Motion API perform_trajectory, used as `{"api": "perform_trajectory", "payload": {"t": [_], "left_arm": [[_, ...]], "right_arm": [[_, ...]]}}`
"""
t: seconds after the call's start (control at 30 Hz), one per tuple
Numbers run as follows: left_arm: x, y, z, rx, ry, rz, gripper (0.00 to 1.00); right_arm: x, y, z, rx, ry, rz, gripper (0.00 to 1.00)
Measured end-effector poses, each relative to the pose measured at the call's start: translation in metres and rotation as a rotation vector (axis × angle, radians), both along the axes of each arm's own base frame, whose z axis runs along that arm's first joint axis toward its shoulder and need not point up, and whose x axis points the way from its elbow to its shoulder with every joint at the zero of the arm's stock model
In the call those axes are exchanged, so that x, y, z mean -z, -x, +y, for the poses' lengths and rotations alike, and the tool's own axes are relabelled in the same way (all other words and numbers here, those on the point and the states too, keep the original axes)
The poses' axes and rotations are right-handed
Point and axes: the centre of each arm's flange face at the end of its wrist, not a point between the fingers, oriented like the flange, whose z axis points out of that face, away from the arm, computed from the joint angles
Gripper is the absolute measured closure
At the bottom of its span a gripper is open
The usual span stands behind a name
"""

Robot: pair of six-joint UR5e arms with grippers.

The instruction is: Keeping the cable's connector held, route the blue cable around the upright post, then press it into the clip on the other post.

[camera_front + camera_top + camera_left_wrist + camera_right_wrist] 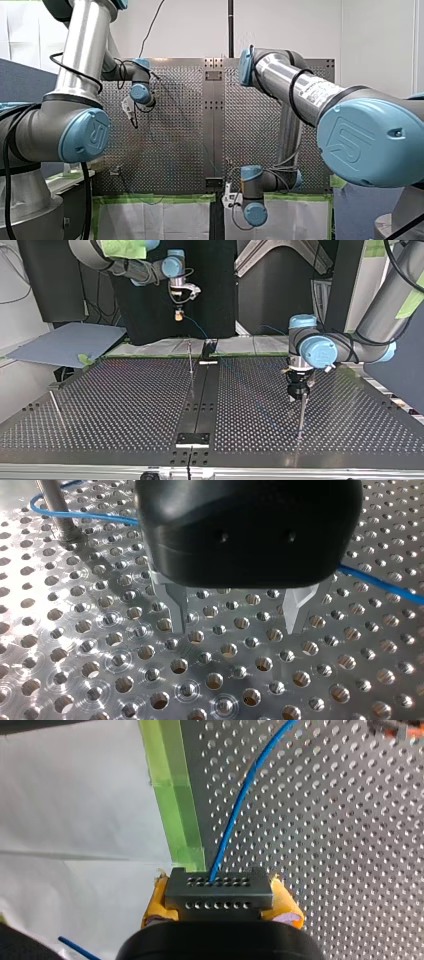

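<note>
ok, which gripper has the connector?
My right gripper: its yellow pads clamp the grey connector, blue cable leading out of it. My left gripper hangs open and empty over the perforated table.

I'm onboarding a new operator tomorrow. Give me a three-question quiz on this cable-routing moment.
1. True or false: my left gripper is shut on the blue cable.
2. Which one holds the connector? A) my left gripper B) my right gripper
3. Fill in: in the left wrist view, the cable curves past the base of an upright ____.

Key: 1 false, its fingers stand open and empty; 2 B; 3 post.
</note>
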Motion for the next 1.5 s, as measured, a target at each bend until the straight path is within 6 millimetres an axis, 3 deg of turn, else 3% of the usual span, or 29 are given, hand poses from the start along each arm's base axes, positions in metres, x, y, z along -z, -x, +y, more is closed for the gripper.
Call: {"api": "perform_trajectory", "payload": {"t": [0.63,0.73,0.97,1.27,1.5], "left_arm": [[0.0,0.0,-0.001,0.001,0.0,0.002,0.06],[0.0,0.001,-0.001,-0.003,0.003,0.004,0.09],[0.002,0.004,-0.002,-0.032,0.04,0.014,0.09],[0.002,0.005,-0.007,-0.01,0.122,0.013,0.01],[0.005,0.007,-0.001,-0.026,0.193,0.043,0.01]], "right_arm": [[0.012,0.068,0.034,-0.026,-0.008,0.006,1.0],[0.011,0.078,0.031,-0.029,0.006,0.016,1.0],[0.006,0.094,0.002,-0.038,0.074,0.053,1.0],[0.004,0.084,-0.022,-0.122,0.102,0.105,1.0],[0.006,0.075,-0.021,-0.206,0.085,0.149,1.0]]}}
